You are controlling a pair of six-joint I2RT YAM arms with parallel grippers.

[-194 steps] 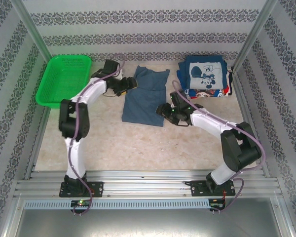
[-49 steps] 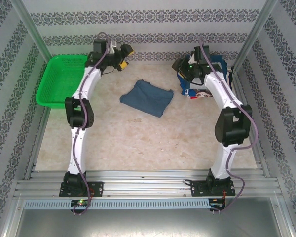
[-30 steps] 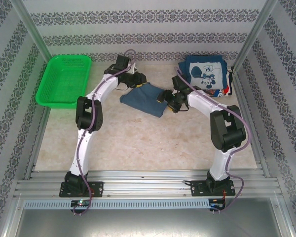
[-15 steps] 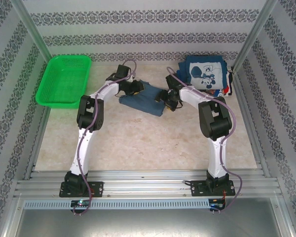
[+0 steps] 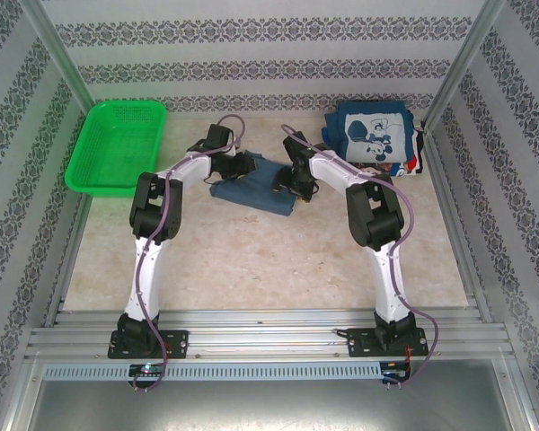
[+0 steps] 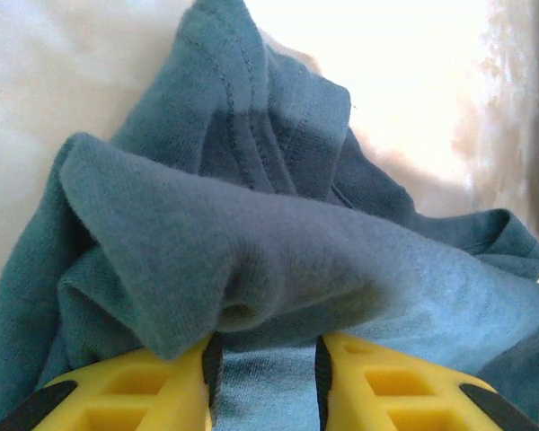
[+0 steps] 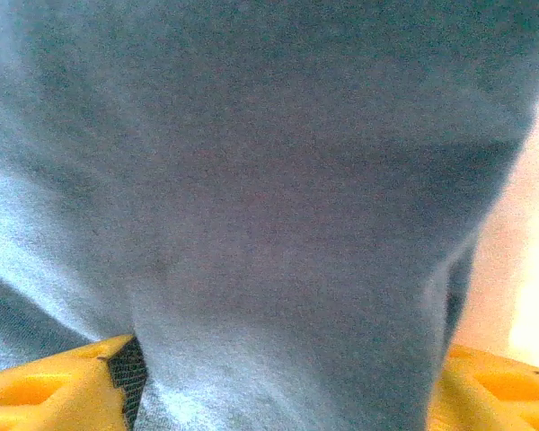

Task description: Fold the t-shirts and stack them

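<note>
Since half a second ago both arms have drawn closer together, and the blue shirt (image 5: pixel 250 186) is bunched smaller between them, shifted a little leftward on the table (image 5: pixel 251 260). The left claw (image 5: pixel 244 164) is part open at the shirt's far-left edge; in its wrist view (image 6: pixel 265 388) a fold of blue cloth (image 6: pixel 251 251) lies just beyond the parted yellow fingers (image 6: pixel 153 395). The right claw (image 5: pixel 286 180) is at the shirt's right edge, its fingers (image 7: pixel 54 391) set wide and closing around a thick bunch of cloth (image 7: pixel 269 180). The stack of printed shirts (image 5: pixel 373 139) lies in the far right corner, the green basket (image 5: pixel 117 144) far left.
</note>
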